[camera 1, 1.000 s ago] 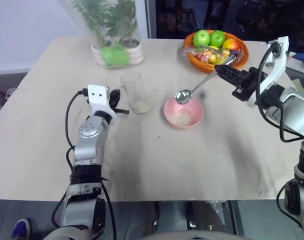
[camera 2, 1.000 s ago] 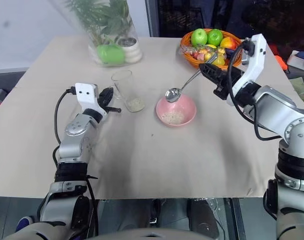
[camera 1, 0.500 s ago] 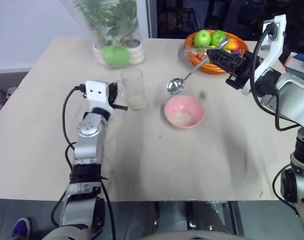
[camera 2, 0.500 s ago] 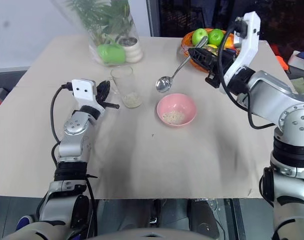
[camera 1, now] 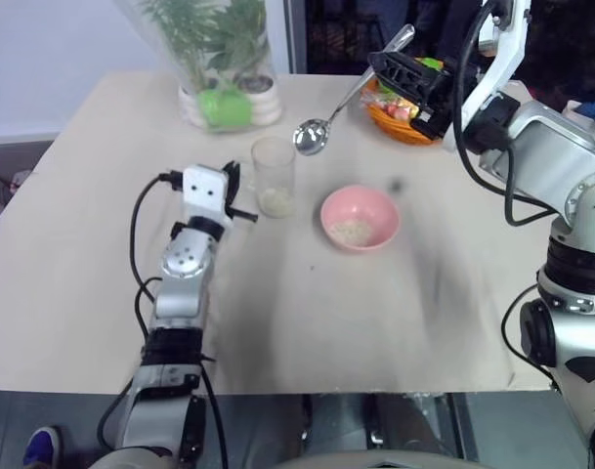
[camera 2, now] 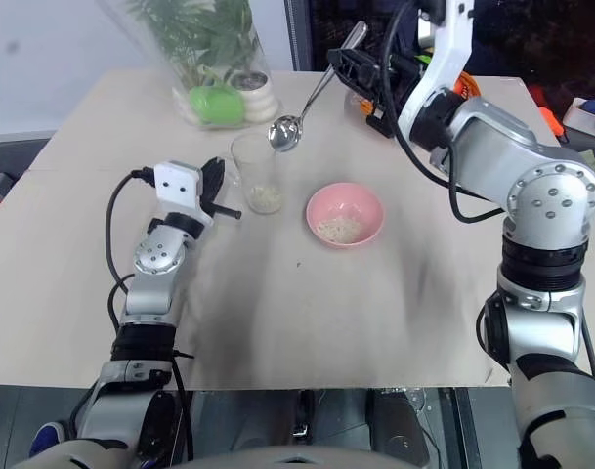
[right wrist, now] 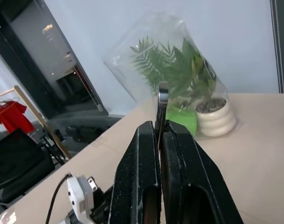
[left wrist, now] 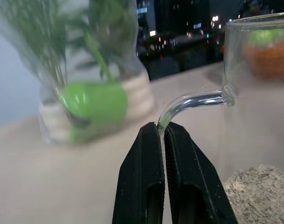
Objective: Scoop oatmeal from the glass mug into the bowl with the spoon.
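The right gripper (camera 2: 361, 66) is clamping the spoon (camera 2: 307, 103) above the glass mug (camera 2: 250, 172), apparently empty. The left gripper (left wrist: 161, 135) is pinching the mug's handle. Some oatmeal (camera 2: 337, 230) is lying in the bowl (camera 2: 345, 214); more is waiting in the mug.

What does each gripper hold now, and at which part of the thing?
The left gripper is shut on the handle of the glass mug. The right gripper is shut on the spoon, near the upper end of its thin handle.

silver-grey arms, white wrist housings, black cables, black two-finger left gripper (left wrist: 162, 135).
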{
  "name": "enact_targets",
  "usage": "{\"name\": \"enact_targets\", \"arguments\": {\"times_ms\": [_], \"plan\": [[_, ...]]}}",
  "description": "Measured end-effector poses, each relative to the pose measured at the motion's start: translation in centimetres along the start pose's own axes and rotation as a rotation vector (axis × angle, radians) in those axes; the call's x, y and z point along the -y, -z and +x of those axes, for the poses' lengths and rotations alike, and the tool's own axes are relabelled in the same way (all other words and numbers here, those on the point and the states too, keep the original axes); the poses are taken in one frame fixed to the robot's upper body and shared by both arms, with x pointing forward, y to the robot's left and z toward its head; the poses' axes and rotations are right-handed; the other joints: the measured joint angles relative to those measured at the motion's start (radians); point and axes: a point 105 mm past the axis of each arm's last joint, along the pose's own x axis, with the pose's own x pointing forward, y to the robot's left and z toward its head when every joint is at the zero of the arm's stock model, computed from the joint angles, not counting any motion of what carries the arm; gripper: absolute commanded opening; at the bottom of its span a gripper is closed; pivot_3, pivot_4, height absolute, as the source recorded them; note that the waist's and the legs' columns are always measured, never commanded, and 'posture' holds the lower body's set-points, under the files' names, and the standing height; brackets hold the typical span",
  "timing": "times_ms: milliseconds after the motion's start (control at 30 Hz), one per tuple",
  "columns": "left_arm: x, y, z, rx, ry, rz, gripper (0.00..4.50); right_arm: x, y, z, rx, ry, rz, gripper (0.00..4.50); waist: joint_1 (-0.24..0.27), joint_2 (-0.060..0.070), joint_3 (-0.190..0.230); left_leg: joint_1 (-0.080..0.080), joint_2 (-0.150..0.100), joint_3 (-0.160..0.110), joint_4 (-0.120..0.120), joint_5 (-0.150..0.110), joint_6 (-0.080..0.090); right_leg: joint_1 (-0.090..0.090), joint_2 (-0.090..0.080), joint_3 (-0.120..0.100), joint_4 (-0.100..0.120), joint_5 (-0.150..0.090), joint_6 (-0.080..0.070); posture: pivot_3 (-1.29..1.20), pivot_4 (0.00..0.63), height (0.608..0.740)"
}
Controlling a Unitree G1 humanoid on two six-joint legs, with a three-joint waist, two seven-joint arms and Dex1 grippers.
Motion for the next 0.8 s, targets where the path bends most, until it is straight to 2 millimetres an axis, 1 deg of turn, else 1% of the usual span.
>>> {"name": "enact_targets", "arguments": {"times_ms": [67,167,200,233,300,367,500,700,800], "plan": [[-0.3,0.8,-0.7,-0.022,-0.02,-0.022,0.08,0.0,0.0,0.0,0.0,0.0,-0.006,0.0,0.0,0.0,0.0,-0.001,0.0,0.0,0.0,0.0,0.0,-0.001,0.0,0.0,0.0,0.0,0.0,0.0,0.15,0.74],[-0.3,0.8,-0.9,-0.019,-0.024,-0.032,0.08,0.1,0.1,0.0,-0.007,0.001,-0.009,0.0,0.0,0.0,0.0,-0.001,0.0,0.0,0.0,0.0,0.0,-0.001,0.0,0.0,0.001,0.0,0.0,0.0,0.15,0.74],[-0.3,0.9,-1.0,-0.02,-0.025,-0.037,0.54,0.1,0.2,0.0,-0.013,0.001,-0.01,0.0,0.0,0.0,0.0,-0.001,0.0,0.0,0.0,0.0,0.0,-0.001,0.0,0.0,0.001,0.0,0.0,0.0,0.15,0.74],[-0.4,1.0,-1.0,-0.022,-0.026,-0.045,0.77,0.1,0.2,0.0,-0.016,-0.001,-0.011,0.0,0.0,0.0,0.0,-0.001,0.0,0.0,0.0,0.0,0.0,-0.001,0.0,0.0,0.001,0.0,0.0,0.0,0.15,0.74],[-0.4,1.3,-1.1,-0.041,-0.03,-0.064,1.7,0.0,0.3,0.0,-0.018,-0.01,-0.012,0.0,0.0,0.0,0.0,-0.001,0.0,0.0,0.0,0.0,0.0,-0.001,0.0,0.0,0.001,0.0,0.0,0.0,0.15,0.74],[-0.6,1.5,-1.0,-0.051,-0.038,-0.081,2.43,0.0,0.3,0.0,-0.019,-0.012,-0.013,0.0,0.0,0.0,0.0,-0.001,0.0,0.0,0.0,0.0,0.0,-0.001,0.0,0.0,0.001,0.0,0.0,0.0,0.15,0.74],[-1.2,1.4,-0.5,-0.055,-0.055,-0.093,2.43,0.2,0.3,0.0,-0.02,-0.007,-0.011,0.0,0.0,0.0,0.0,-0.001,0.0,0.0,0.0,0.0,0.001,-0.001,0.0,0.0,0.001,0.0,0.0,0.0,0.15,0.74],[-1.5,1.4,0.7,-0.068,-0.053,-0.096,2.43,0.2,0.4,0.1,-0.019,-0.008,-0.009,0.0,0.0,0.0,0.0,-0.001,0.0,0.0,0.0,0.0,0.0,-0.001,0.001,0.0,0.001,0.0,0.0,0.0,0.15,0.74],[-1.5,1.2,1.0,-0.063,-0.044,-0.096,1.7,0.2,0.4,0.2,-0.018,-0.003,-0.011,0.0,0.0,0.0,0.0,-0.001,0.0,0.0,0.0,0.0,0.0,-0.001,0.001,0.0,0.001,0.0,0.0,0.0,0.15,0.74]]}}
